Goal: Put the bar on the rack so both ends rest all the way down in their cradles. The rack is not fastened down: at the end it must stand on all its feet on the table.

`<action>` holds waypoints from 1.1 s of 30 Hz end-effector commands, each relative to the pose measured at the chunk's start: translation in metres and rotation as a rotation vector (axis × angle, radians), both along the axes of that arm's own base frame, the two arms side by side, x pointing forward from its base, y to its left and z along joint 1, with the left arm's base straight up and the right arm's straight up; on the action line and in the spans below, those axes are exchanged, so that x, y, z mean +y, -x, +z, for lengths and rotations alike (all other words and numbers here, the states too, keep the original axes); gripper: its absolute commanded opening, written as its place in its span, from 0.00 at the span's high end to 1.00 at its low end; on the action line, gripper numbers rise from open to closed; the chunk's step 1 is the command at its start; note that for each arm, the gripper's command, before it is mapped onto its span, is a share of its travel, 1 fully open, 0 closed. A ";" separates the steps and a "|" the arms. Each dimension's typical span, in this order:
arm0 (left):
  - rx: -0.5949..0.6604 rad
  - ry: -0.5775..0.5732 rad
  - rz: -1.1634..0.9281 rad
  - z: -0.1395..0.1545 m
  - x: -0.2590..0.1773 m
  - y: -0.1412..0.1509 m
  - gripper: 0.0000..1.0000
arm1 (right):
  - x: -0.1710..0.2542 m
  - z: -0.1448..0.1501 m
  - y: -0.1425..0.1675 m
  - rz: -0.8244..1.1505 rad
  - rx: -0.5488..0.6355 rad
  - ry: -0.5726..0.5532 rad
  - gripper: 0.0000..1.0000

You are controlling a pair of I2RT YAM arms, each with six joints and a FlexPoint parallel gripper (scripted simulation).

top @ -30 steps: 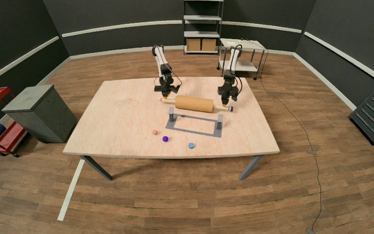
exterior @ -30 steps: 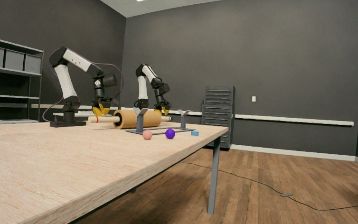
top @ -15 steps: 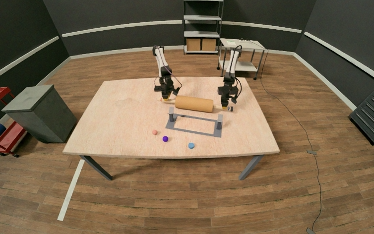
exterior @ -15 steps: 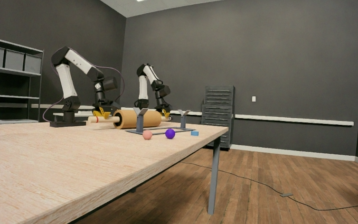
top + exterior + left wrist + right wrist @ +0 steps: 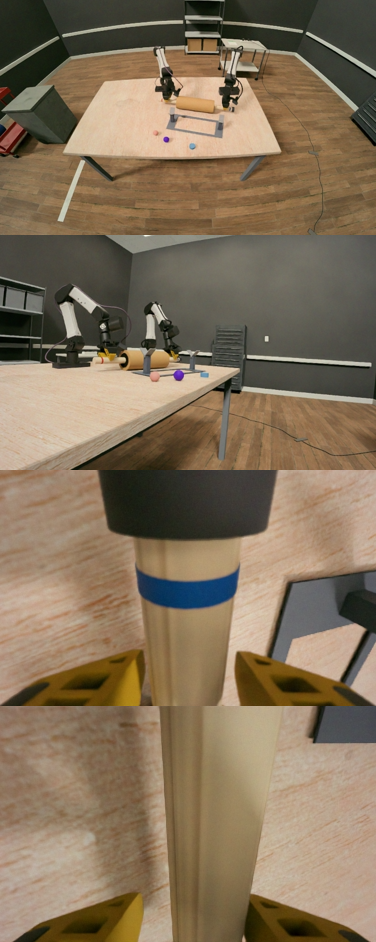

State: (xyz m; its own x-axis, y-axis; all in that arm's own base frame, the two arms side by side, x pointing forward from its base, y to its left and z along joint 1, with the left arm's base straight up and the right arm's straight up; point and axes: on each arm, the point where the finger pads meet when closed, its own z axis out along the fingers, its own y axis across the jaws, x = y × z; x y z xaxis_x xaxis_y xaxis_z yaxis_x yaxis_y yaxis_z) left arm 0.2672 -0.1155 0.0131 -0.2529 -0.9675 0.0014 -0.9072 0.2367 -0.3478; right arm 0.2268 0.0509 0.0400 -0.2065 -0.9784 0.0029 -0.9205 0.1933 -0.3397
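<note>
In the top view, from left to right, first is the pink ball (image 5: 155, 133) (image 5: 154, 376), then the purple ball (image 5: 166, 139) (image 5: 178, 375). The right gripper (image 5: 166, 101) (image 5: 108, 356) (image 5: 191, 902) is at the bar's red-banded end, its fingers partly spread around the handle, not clamped. The bar (image 5: 195, 104) (image 5: 151, 358) (image 5: 187, 640) (image 5: 215, 806) lies on the table (image 5: 124, 116) (image 5: 83, 407) (image 5: 50, 635) (image 5: 75, 846), between the arms and the rack (image 5: 194, 133) (image 5: 146, 365) (image 5: 305, 610) (image 5: 350, 726), out of both cradles. The rack stands upright. Near it is the blue disc (image 5: 192, 146) (image 5: 204, 375). The left gripper (image 5: 225, 108) (image 5: 174, 356) (image 5: 189, 659) has its fingers also partly spread, around the blue-banded handle.
</note>
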 end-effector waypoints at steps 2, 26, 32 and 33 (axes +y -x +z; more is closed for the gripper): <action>0.001 0.000 -0.004 -0.003 0.001 -0.002 0.59 | 0.002 -0.005 -0.003 0.011 -0.001 -0.007 0.52; 0.008 -0.001 -0.001 -0.003 0.002 0.003 0.78 | -0.002 -0.005 0.005 0.004 0.015 0.004 0.79; -0.006 0.002 0.000 0.001 0.000 -0.002 0.78 | 0.001 0.000 -0.002 0.004 -0.011 -0.005 0.79; -0.006 0.002 0.000 0.001 0.000 -0.002 0.78 | 0.001 0.000 -0.002 0.004 -0.011 -0.005 0.79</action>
State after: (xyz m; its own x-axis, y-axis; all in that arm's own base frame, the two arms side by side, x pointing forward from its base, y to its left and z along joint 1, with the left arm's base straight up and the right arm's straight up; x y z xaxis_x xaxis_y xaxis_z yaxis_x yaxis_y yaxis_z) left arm 0.2680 -0.1157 0.0134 -0.2530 -0.9675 0.0013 -0.9059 0.2364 -0.3514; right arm 0.2313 0.0506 0.0417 -0.2066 -0.9784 0.0037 -0.9132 0.1915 -0.3597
